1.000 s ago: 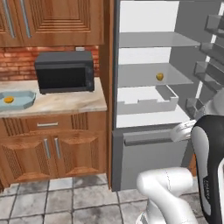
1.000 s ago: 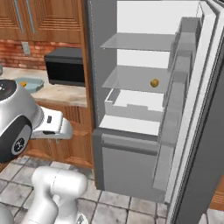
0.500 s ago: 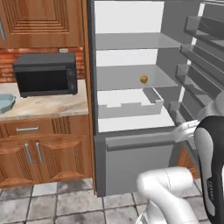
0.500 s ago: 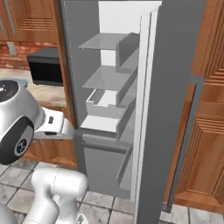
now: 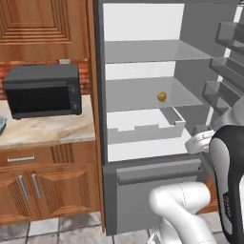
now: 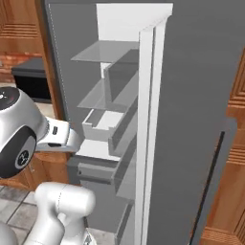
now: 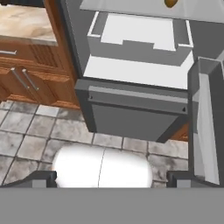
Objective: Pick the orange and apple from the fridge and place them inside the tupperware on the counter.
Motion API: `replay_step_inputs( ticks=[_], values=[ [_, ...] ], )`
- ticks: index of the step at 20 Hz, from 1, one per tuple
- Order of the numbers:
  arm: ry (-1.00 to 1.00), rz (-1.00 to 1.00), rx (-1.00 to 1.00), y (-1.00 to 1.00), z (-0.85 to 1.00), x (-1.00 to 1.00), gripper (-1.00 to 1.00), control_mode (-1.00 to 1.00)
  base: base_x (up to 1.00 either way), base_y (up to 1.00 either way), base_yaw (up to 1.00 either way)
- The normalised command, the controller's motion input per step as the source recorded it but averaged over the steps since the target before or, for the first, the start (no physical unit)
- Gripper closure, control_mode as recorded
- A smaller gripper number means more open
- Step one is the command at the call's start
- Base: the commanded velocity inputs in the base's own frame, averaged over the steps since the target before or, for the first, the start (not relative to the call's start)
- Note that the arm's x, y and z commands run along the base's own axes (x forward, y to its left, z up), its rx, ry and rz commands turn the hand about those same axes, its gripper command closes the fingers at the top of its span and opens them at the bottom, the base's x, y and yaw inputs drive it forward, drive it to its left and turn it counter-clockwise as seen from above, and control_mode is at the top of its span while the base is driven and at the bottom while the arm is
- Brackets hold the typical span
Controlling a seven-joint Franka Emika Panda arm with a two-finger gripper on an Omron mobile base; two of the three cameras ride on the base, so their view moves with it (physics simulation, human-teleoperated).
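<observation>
A: Where was the small dull golden-brown round apple [image 5: 162, 96]?

B: On the middle translucent grey shelf [image 5: 147, 95] of the tall grey fridge [image 5: 143, 200], door swung wide, w/ white back wall behind it. It sat toward the shelf's right, just above the white open-topped drawer [image 5: 145, 131]. The hand view caught its underside at the top edge [image 7: 171, 3].

A: Gripper?

B: Two-finger gripper [image 7: 113, 178] hung low in front of the fridge's closed grey bottom drawer [image 7: 133, 114], well below the apple. Jaws stood wide, nothing between them; dark finger tips [image 7: 41, 178] sat far apart. Presumably spread in readiness for a round fruit.

A: Orange, tupperware?

B: Couldn't make out either. Beige marbled stone counter [image 5: 45, 129] w/ black microwave [image 5: 43, 90] lay left of the fridge.

A: Stage?

B: Judged approach for the apple pick; arm needs lifting to shelf height. Risk: clipping the drawer's lip.
</observation>
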Motion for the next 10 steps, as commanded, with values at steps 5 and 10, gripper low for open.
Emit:
replay_step_inputs(
  ticks=[5,10],
  values=[
    [0.0,0.0,0.0,0.0,0.0,0.0,-1.0,1.0,0.53,0.0,-0.1],
    [-0.01,-0.03,0.0,0.02,-0.06,0.18,-1.0,-1.0,0.61,0.07,-0.11]
  ],
)
